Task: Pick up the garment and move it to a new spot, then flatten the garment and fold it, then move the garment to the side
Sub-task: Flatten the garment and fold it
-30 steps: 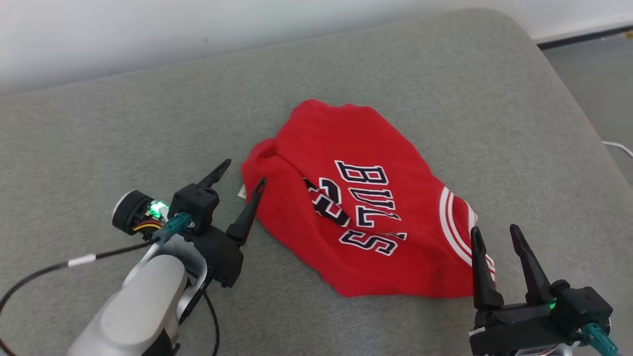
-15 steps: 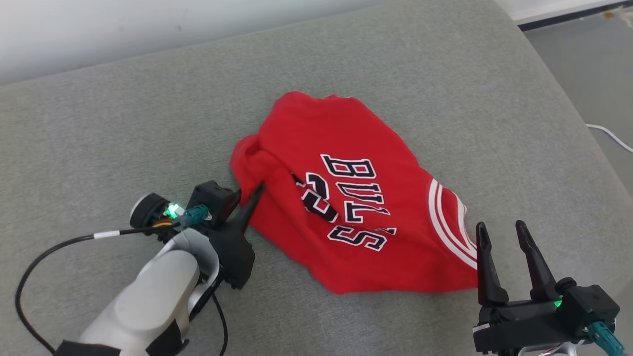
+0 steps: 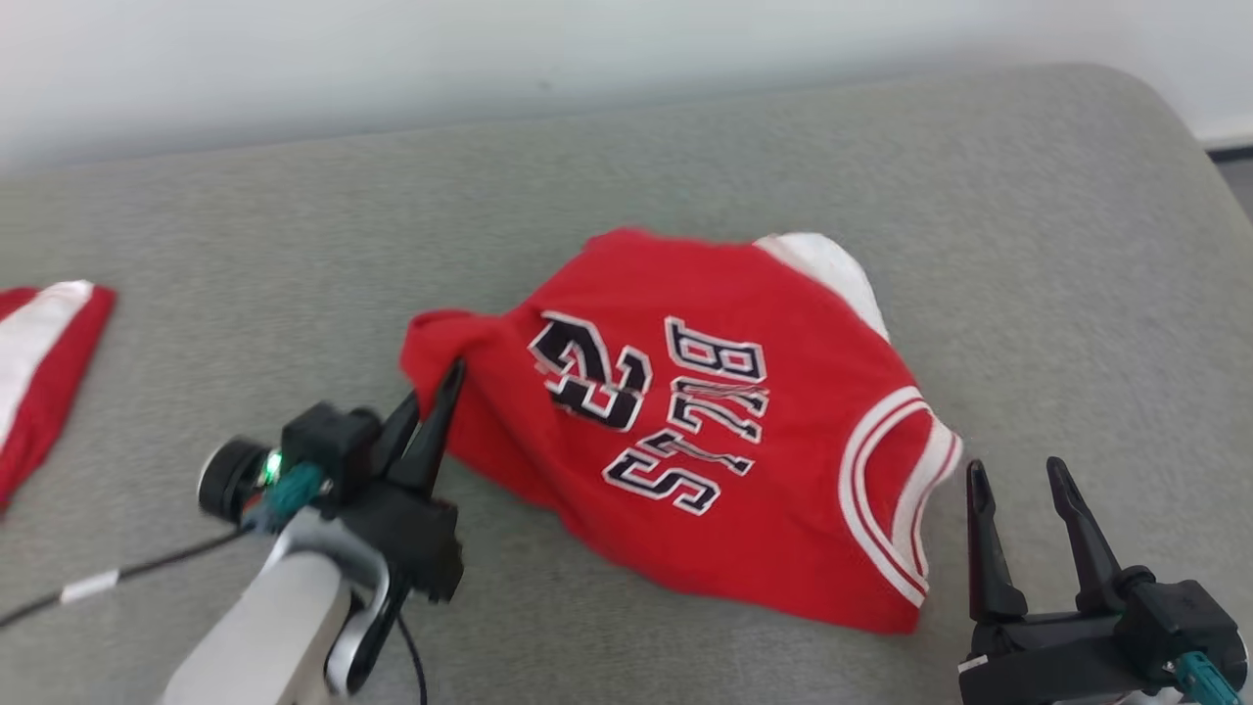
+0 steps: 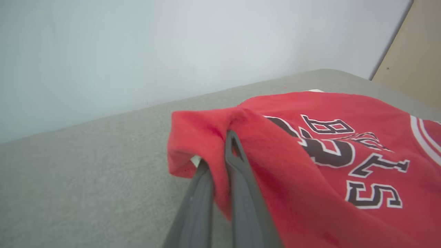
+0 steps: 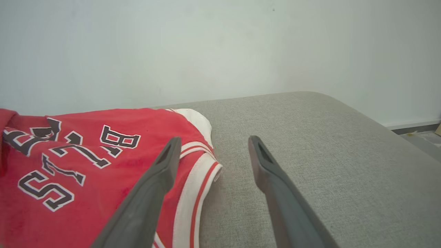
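The red garment [image 3: 705, 431] lay bunched up on the grey cushion [image 3: 685, 147]. The left gripper [image 3: 439, 384] was pinched tight on the garment's left corner. The right gripper [image 3: 1015, 468] had its jaws wide apart and held nothing, just beside the garment's striped right edge. Another red and white cloth [image 3: 39, 362] lay well off to the garment's left.

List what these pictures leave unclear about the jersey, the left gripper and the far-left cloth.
- Head view: the red-and-white cloth is cut off by the left edge; its kind is unclear.
- Left wrist view: the jersey folds over the left gripper, hiding how much fabric is pinched.
- Right wrist view: the jersey runs off the left and bottom edges.
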{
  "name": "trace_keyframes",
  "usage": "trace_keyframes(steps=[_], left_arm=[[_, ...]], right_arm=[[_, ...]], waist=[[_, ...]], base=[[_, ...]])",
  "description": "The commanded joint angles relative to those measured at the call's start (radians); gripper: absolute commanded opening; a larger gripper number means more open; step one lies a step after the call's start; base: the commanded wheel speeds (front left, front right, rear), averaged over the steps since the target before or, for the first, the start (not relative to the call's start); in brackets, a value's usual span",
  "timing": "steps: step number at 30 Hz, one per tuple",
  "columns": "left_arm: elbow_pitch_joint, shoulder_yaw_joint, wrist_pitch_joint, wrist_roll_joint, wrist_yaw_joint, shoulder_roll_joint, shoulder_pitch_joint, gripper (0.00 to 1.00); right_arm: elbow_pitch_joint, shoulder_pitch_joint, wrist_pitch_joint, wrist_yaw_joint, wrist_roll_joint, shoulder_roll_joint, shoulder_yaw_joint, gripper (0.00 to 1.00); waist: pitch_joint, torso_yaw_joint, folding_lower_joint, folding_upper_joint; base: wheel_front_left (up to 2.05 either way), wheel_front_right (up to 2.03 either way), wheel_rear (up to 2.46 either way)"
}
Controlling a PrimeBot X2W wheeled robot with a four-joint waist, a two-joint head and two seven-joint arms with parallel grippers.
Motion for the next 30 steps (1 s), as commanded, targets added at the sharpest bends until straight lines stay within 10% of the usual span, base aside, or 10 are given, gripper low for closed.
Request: trace_keyframes(steps=[1,16,17,18,30], left_arm=[[-0.027,0.013,-0.004,-0.005,0.013,0.006,0.047,0.0],[-0.216,0.095,-0.004,-0.029,0.102,0.0,0.471,0.0],[-0.218,0.099,-0.004,-0.016,0.107,-0.003,0.473,0.74],[-0.226,0.106,-0.004,-0.011,0.107,-0.008,0.475,1.0],[-0.392,0.338,-0.004,0.148,0.121,-0.032,0.523,1.0]], right_arm=[[0.002,0.014,-0.001,-0.002,-0.006,-0.001,-0.006,1.0],[0.023,0.039,-0.001,-0.002,-0.024,-0.001,-0.015,1.0],[0.024,0.04,-0.001,-0.002,-0.025,-0.001,-0.016,1.0],[0.025,0.041,-0.001,-0.002,-0.025,-0.001,-0.018,1.0],[0.036,0.049,-0.001,-0.002,-0.029,-0.001,-0.033,1.0]], waist=[[-0.057,0.089,0.0,0.0],[-0.096,0.157,0.0,0.0],[-0.097,0.158,0.0,0.0],[-0.098,0.159,0.0,0.0],[-0.122,0.176,0.0,0.0]], base=[[0.0,0.0,0.0],[0.0,0.0,0.0],[0.0,0.0,0.0],[0.0,0.0,0.0],[0.0,0.0,0.0]])
